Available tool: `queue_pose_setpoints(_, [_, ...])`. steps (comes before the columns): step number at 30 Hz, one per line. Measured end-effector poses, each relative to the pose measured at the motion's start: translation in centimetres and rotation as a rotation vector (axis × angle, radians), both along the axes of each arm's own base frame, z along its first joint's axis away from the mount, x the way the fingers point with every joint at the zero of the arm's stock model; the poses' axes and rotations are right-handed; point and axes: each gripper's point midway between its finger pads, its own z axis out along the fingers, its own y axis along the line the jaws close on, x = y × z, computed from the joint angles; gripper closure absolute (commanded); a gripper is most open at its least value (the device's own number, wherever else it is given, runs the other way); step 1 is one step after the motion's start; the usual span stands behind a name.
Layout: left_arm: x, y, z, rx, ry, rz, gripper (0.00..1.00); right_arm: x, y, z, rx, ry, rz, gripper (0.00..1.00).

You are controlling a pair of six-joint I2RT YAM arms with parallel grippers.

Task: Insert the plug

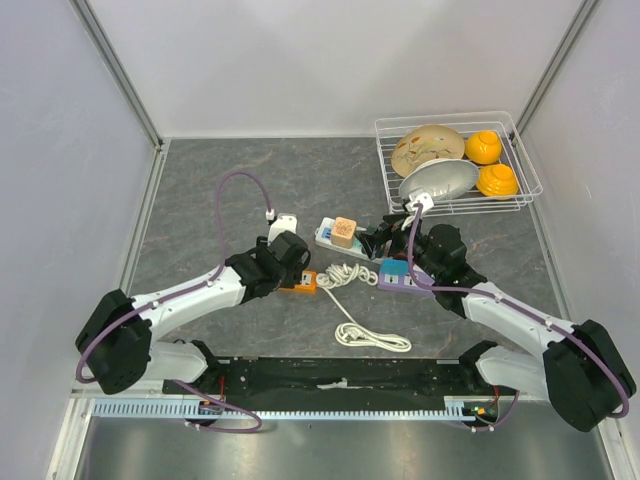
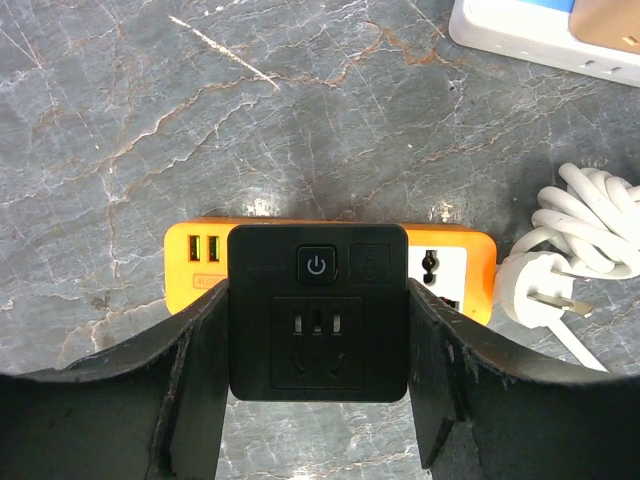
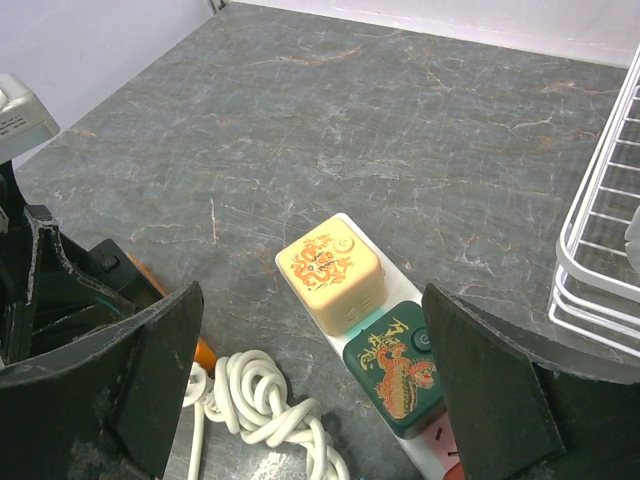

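Note:
An orange power strip [image 2: 455, 265] lies on the grey table; in the top view [image 1: 303, 284] it sits just under my left gripper [image 1: 290, 262]. My left gripper [image 2: 318, 345] is shut on a black adapter cube [image 2: 318, 300] with a power button and a socket face, held against the orange strip's top. A white plug [image 2: 535, 290] on a coiled white cord [image 1: 345, 273] lies just right of the strip. My right gripper [image 3: 312, 300] is open and empty above a white power strip [image 3: 325, 345] carrying a beige cube [image 3: 330, 270] and a green cube [image 3: 395, 370].
A white wire rack [image 1: 470, 208] with bowls stands at the back right. A blue-topped purple block [image 1: 395, 273] lies under the right wrist. A small white camera mount sits behind the left gripper. The cord trails to the near edge [image 1: 375, 340].

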Motion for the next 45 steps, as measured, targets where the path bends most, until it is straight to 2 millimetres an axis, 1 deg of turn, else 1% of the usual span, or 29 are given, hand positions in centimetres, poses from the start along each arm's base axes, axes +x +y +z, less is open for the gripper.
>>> queue_pose_setpoints(10, [-0.7,0.1,-0.6,-0.032,-0.032,0.046,0.95,-1.1,-0.4,0.5,0.011,0.014,0.009,0.02])
queue_pose_setpoints(11, [-0.7,0.1,-0.7,-0.033,-0.037,0.048,0.94,-1.2,-0.4,0.6,0.013,0.016,0.009,0.02])
queue_pose_setpoints(13, [-0.7,0.1,-0.7,-0.035,-0.048,0.05,0.89,-1.5,-0.5,0.9,0.021,0.02,0.012,0.02])
queue_pose_setpoints(15, [-0.8,0.1,-0.7,-0.046,-0.058,0.054,0.81,-1.8,-0.6,1.1,0.026,0.025,0.012,0.02])
queue_pose_setpoints(16, [-0.9,0.1,-0.7,-0.053,-0.062,0.056,0.64,-2.0,-0.7,1.2,0.027,0.027,0.011,0.02])
queue_pose_setpoints(17, [-1.0,0.1,-0.6,-0.058,-0.066,0.057,0.55,-2.2,-0.8,1.3,0.029,0.028,0.011,0.02])
queue_pose_setpoints(18, [-1.1,0.1,-0.5,-0.069,-0.068,0.058,0.4,-2.3,-0.9,1.5,0.032,0.029,0.01,0.02])
queue_pose_setpoints(19, [-1.3,0.1,-0.4,-0.082,-0.072,0.061,0.33,-2.4,-1.0,1.6,0.033,0.029,0.01,0.02])
queue_pose_setpoints(22, [-1.9,0.0,0.2,-0.128,-0.075,0.064,0.16,-2.8,-1.4,1.6,0.026,0.038,0.002,0.02])
queue_pose_setpoints(23, [-2.8,0.2,-0.2,-0.129,-0.042,0.054,0.14,-2.9,-1.5,1.5,0.018,0.046,-0.003,0.02])
queue_pose_setpoints(25, [-4.8,1.0,-1.7,-0.081,0.04,0.031,0.09,-2.9,-1.7,1.5,0.003,0.06,-0.012,0.02])
queue_pose_setpoints(26, [-5.5,1.5,-2.1,-0.055,0.068,0.026,0.08,-2.9,-1.8,1.5,-0.003,0.066,-0.017,0.02])
queue_pose_setpoints(28, [-5.9,2.1,-2.0,-0.029,0.09,0.026,0.06,-2.9,-2.1,1.8,-0.007,0.068,-0.028,0.02])
queue_pose_setpoints(29, [-5.7,2.1,-1.5,-0.029,0.09,0.031,0.05,-3.0,-2.3,2.0,-0.009,0.066,-0.035,0.02])
queue_pose_setpoints(30, [-5.3,1.8,-0.3,-0.042,0.078,0.036,0.05,-3.1,-2.5,2.3,-0.01,0.065,-0.044,0.02])
queue_pose_setpoints(31, [-5.0,1.7,0.1,-0.049,0.071,0.041,0.03,-3.1,-2.7,2.5,-0.012,0.061,-0.052,0.02])
queue_pose_setpoints(34, [-2.8,0.8,4.0,-0.115,-0.003,0.051,0.02,-3.1,-3.3,3.2,-0.022,0.056,-0.079,0.02])
queue_pose_setpoints(36, [-1.3,1.0,6.9,-0.162,-0.06,0.068,0.0,-2.9,-3.7,3.4,-0.038,0.06,-0.1,0.02])
queue_pose_setpoints(37, [-0.5,1.4,8.2,-0.182,-0.089,0.084,0.0,-2.8,-4.0,3.6,-0.047,0.063,-0.115,0.02])
queue_pose_setpoints(38, [0.2,2.2,9.4,-0.202,-0.115,0.106,0.0,-2.7,-4.2,3.7,-0.056,0.067,-0.128,0.02])
queue_pose_setpoints(39, [0.8,3.0,10.2,-0.214,-0.133,0.127,0.0,-2.5,-4.5,3.9,-0.064,0.073,-0.146,0.02])
queue_pose_setpoints(41, [2.1,5.7,12.2,-0.237,-0.185,0.197,0.0,-2.1,-5.3,4.7,-0.08,0.086,-0.188,0.02])
queue_pose_setpoints(42, [2.4,6.8,12.9,-0.245,-0.201,0.222,0.0,-1.9,-5.6,5.1,-0.084,0.092,-0.209,0.02])
queue_pose_setpoints(43, [2.6,8.4,13.7,-0.25,-0.221,0.259,0.0,-1.7,-6.1,5.5,-0.088,0.097,-0.237,0.02])
queue_pose_setpoints(45, [2.7,10.6,15.0,-0.259,-0.255,0.312,0.0,-1.3,-7.2,6.3,-0.096,0.108,-0.298,0.02])
